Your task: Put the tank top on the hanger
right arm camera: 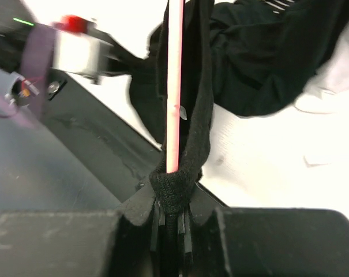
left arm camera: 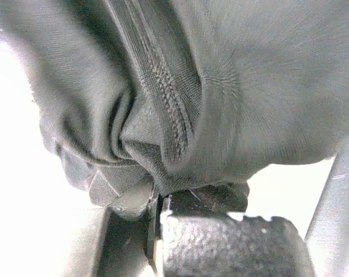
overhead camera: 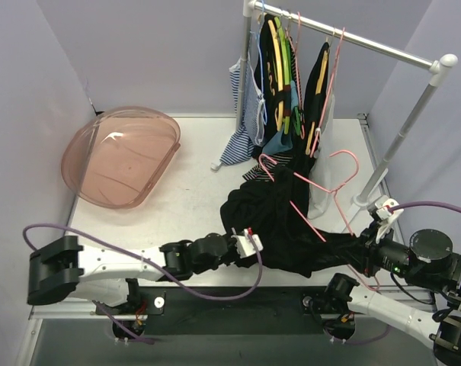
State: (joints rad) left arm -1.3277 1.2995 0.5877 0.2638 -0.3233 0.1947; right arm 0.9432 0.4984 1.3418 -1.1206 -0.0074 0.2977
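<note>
Open for passage at 10 to 11 o'clock of the tank top [overhead camera: 291, 229]: bare tabletop [overhead camera: 192, 191] up to the pink basin [overhead camera: 123, 156] (filling the far-left corner). Shut off at 12 to 1 o'clock by hung garments [overhead camera: 280, 76] under the rail [overhead camera: 367, 42], hanging down to just beside the heap. Hemmed at 3 o'clock by the rack post [overhead camera: 401, 137]. Crossed through the middle by the hanger [overhead camera: 302, 213]. Taken up at 8 o'clock by left arm [overhead camera: 139, 263] and at 4 o'clock by right arm [overhead camera: 398, 305].

High rear overview plus two wrist close-ups, all on the tank top [overhead camera: 280, 225]
</note>
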